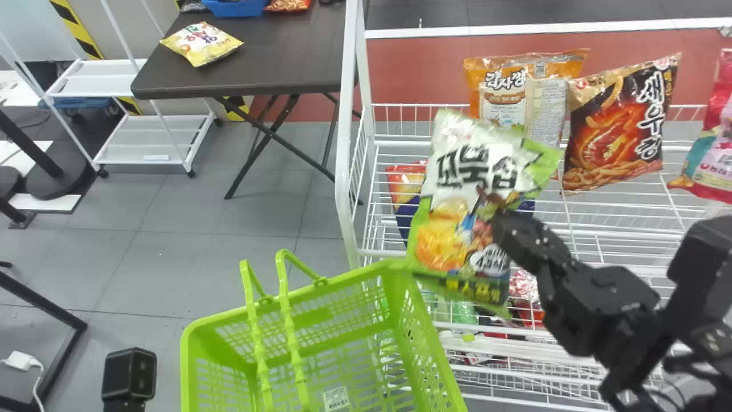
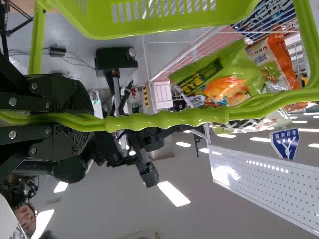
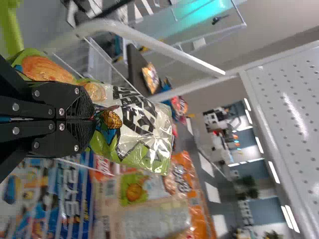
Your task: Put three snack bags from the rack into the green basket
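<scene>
The right tool (image 1: 498,216) is closed on a plump green-and-white plastic snack bag (image 1: 457,200), gripping it at the side, partway between its two ends. In the head view the tool comes from the bag's right, and the bag spreads left of the fingertips, with parts above and below them. In the right wrist view its lettered part extends beyond the fingertips. The bag is held upright, slightly tilted, in front of the white wire rack (image 1: 345,171). Its lower end overlaps the rack-side corner of the green perforated plastic basket (image 1: 220,326) in the head view; whether they touch, I cannot tell.

The left tool (image 2: 82,119) is closed around the basket's slim green handles (image 2: 169,119).

On the rack are an orange snack bag (image 1: 494,71), a black-and-orange one (image 1: 620,129) and, farther right, a pink one (image 1: 717,143). A yellow snack bag (image 1: 201,46) lies on a dark brown folding counter (image 1: 274,66).
</scene>
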